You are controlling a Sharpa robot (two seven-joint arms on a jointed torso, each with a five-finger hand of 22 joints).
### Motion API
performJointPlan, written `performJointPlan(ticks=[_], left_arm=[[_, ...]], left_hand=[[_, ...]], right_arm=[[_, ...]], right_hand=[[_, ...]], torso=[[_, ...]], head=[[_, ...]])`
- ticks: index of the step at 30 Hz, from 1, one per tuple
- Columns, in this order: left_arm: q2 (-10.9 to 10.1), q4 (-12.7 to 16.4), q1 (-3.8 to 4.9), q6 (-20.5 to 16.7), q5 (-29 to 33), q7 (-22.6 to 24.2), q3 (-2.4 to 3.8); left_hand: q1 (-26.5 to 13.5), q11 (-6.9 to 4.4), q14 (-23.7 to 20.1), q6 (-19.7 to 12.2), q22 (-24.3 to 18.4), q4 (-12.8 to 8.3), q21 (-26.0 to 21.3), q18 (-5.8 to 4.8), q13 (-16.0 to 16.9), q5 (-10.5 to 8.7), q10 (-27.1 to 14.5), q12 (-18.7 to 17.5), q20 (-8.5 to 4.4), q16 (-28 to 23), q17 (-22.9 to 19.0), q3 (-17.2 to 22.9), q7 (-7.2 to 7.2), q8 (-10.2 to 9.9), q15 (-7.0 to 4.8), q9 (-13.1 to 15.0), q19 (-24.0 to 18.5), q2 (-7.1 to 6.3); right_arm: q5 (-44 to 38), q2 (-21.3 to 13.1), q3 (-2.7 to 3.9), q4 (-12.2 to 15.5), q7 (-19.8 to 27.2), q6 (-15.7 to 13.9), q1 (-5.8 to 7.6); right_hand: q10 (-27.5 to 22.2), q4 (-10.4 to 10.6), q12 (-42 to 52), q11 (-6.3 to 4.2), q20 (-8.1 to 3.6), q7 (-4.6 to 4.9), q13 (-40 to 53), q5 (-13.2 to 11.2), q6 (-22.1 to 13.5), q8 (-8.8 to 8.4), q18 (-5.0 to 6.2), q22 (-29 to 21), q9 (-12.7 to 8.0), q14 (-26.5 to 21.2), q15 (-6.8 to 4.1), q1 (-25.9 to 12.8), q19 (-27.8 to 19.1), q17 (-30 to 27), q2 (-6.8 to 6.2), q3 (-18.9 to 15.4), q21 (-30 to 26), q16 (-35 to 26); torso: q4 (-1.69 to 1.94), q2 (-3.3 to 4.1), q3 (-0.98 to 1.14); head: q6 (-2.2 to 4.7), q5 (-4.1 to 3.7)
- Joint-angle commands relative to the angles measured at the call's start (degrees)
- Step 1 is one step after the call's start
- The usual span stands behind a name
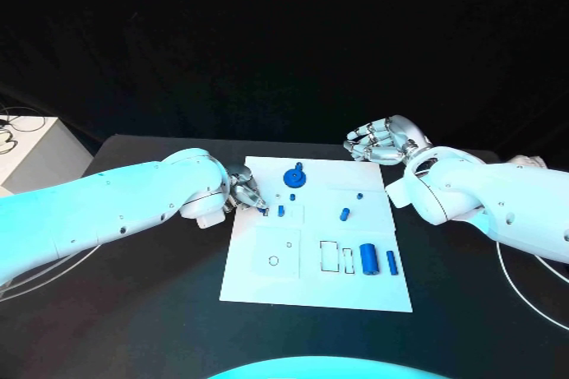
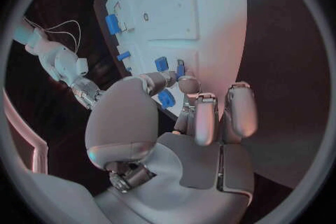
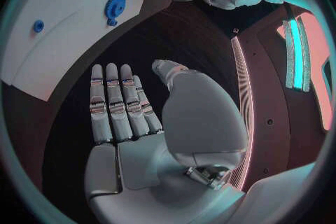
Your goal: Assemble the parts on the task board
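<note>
Head view: the left hand [image 1: 243, 190] lay at the task board's [image 1: 318, 293] left edge, its fingers [image 2: 187, 85] pinching a small blue part [image 2: 180, 70]; the right hand [image 1: 386, 140] hovered off the far right corner, fingers [image 3: 115, 103] partly curled, side by side and empty.

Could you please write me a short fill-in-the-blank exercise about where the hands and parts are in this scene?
1. The hand whose fingertips are down at the task board among small blue parts is the ____ hand.
2. The right hand hovers over the black ____, off the board.
3. The blue gear lies on the board's ____ end from the robot.
4. The right hand holds ____.

Missing words: left; table; far; nothing
</note>
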Motion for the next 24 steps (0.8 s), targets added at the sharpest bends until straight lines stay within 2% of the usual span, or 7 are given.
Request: performJointPlan(ticks=[1,24], left_arm=[[0.3,0.2,-0.06,-1.0,-1.8,-0.2,-0.08],[0.8,0.5,-0.13,1.0,-3.4,-0.7,-0.26]], left_hand=[[-0.3,0.06,4.2,2.2,0.0,-5.6,0.3,-0.28,0.0,0.19,0.5,0.4,-0.04,0.4,8.1,5.9,-1.63,2.3,-0.27,12.2,0.2,0.23],[-0.7,-0.05,4.2,2.4,0.1,-5.8,0.4,-0.30,0.0,0.45,0.8,0.6,-0.11,0.4,8.2,6.3,-1.75,2.5,-0.36,12.3,0.3,0.16]], right_arm=[[-0.6,0.1,0.01,0.1,0.4,1.0,-0.02],[-0.6,0.2,0.01,-0.1,0.3,1.3,-0.13]], right_hand=[[0.2,-0.1,-0.3,0.09,-0.09,0.81,-0.1,0.3,0.3,-0.17,0.36,-0.1,-0.1,-0.2,-0.07,-0.4,-0.4,-0.1,0.10,0.1,0.0,0.0],[0.2,-0.1,-0.3,0.09,-0.09,0.81,-0.1,0.3,0.3,-0.17,0.36,-0.1,-0.1,-0.2,-0.07,-0.4,-0.4,-0.1,0.10,0.1,0.0,0.0]], torso=[[0.06,0.02,-0.03],[0.07,-0.09,-0.06]], head=[[-0.20,-0.13],[-0.56,-0.38]])
